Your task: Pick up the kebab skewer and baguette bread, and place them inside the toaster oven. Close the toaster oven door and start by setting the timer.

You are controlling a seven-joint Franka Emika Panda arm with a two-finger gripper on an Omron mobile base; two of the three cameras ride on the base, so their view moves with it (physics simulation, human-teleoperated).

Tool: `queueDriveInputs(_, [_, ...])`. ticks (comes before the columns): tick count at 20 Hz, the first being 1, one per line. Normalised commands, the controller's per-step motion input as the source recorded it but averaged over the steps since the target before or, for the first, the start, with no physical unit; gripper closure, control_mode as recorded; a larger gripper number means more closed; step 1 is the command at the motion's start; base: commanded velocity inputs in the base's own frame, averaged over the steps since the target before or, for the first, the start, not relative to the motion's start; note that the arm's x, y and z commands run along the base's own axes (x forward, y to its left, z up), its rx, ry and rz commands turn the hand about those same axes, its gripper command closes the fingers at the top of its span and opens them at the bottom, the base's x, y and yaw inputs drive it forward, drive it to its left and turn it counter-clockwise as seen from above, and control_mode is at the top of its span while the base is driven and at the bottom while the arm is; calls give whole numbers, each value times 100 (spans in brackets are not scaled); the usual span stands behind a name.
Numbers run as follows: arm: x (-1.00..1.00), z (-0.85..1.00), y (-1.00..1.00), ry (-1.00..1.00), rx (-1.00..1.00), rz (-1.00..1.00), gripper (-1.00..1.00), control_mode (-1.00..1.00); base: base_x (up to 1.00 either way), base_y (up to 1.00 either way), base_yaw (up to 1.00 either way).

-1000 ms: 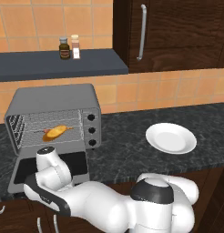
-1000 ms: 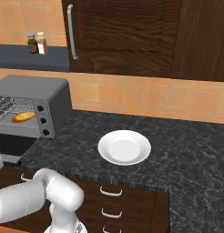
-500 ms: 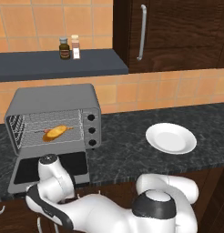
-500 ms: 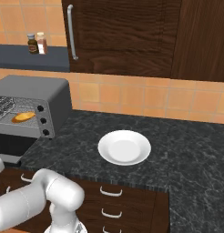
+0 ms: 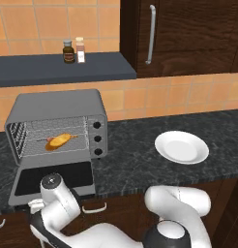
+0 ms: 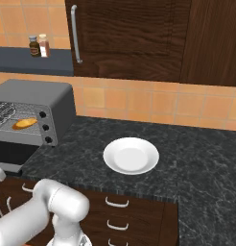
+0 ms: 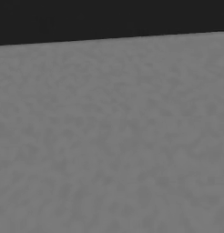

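The dark speckled stone table (image 5: 135, 160) carries the toaster oven (image 5: 55, 104), a grey metal box with wire racks and three round black knobs down its right side panel. The arm's wrist (image 5: 53, 186) bends down over the table's front edge, so the oven stands beyond and above the tool. The tool's jaws stand wide apart, with nothing seen between them.

The toaster oven door (image 5: 77, 174) is let down flat in front of the oven. It has a grey frame around dark glass, and it lies just beyond the wrist, which covers part of it. A white plate (image 5: 181, 147) sits bare on the table, well off to the tool's right.

The baguette bread (image 5: 60, 141) is a small golden-orange loaf with tapered ends. It lies on the wire rack inside the oven, up and ahead of the tool. Its long axis runs across the oven's width, with the right end tipped slightly toward the back. A small reddish bit shows at its left end; whether that is the kebab skewer I cannot tell.

Two small bottles (image 5: 74, 50) stand on the dark shelf above the oven.

The left base view looks straight into the oven's mouth and onto the door's glass. The right base view gives the oven's right wall and knobs more side-on, with the loaf (image 6: 25, 123) seen at a slant. The hand view gives a blurred grey face under a dark strip, too close to name.
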Motion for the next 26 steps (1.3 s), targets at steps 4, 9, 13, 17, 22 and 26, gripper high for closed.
queueDriveInputs(4, [100, 62, -7, -23, 4, 1, -100, -100, 0, 0, 0])
queueDriveInputs(9, [100, 72, -7, -21, 3, 0, -100, -100, 0, 0, 0])
queueDriveInputs(13, [100, 43, -9, -30, 4, 4, -100, -100, 0, 0, 0])
queueDriveInputs(17, [100, 10, -2, -30, 7, 6, -100, -100, 0, 0, 0])
queueDriveInputs(22, [100, -5, 0, -21, 8, 6, -100, -100, 0, 0, 0])
queueDriveInputs(26, [100, -7, 0, -23, 8, 4, -100, -100, 0, 0, 0])
